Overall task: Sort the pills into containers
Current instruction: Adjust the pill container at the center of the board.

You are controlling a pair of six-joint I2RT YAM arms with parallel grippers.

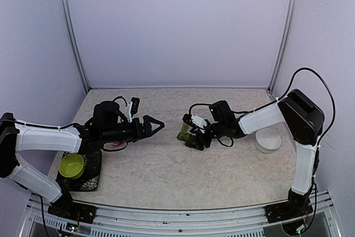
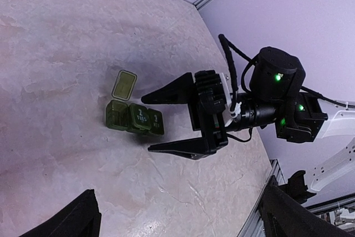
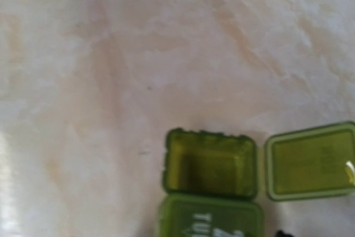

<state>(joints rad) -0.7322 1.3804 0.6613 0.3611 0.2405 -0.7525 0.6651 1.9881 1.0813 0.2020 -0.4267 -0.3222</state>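
Table [image 1: 166, 176] first: pale, mottled, w/ both arms reaching in over it. Left arm [image 1: 50, 137] lies low across the left side. Right arm [image 1: 260, 119] folds in from the right toward ctr.

Bowls next. White bowl [image 1: 260, 145] sits just in front of the right forearm; contents can't be made out. Lime-green bowl [image 1: 62, 162] rests on a black tray [image 1: 91, 178] at the near left.

Left claw [image 1: 157, 128]: jaws spread wide, nothing in them, pointing at ctr, well apart from the action.

Right claw [image 2: 146, 124]: jaws apart, nothing clamped. In the left wrist view its tips frame one end of the pill box [image 2: 140, 118]; touching or just clear, can't tell.

The pill box itself sits on the table mid-right, a 3-cell row. End cell [image 3: 211, 162] is open w/ its lid [image 3: 310, 162] flipped flat beside it, and the next cell [image 3: 211, 217], marked 2, is shut. The open cell looks bare inside, tho the right wrist view is soft.

Pills: none I can pick out in any view.

My read: early stage, one cell ready, no pill placed yet.

To do it well:
- Back the right claw out straight, so a finger doesn't drag that light box or snap the lid over.
- Pinch one pill only, w/ tips almost closed.
- Come in directly above the open cell and let go low, so it can't bounce out.
- Steady the box w/ the left claw if it skates.
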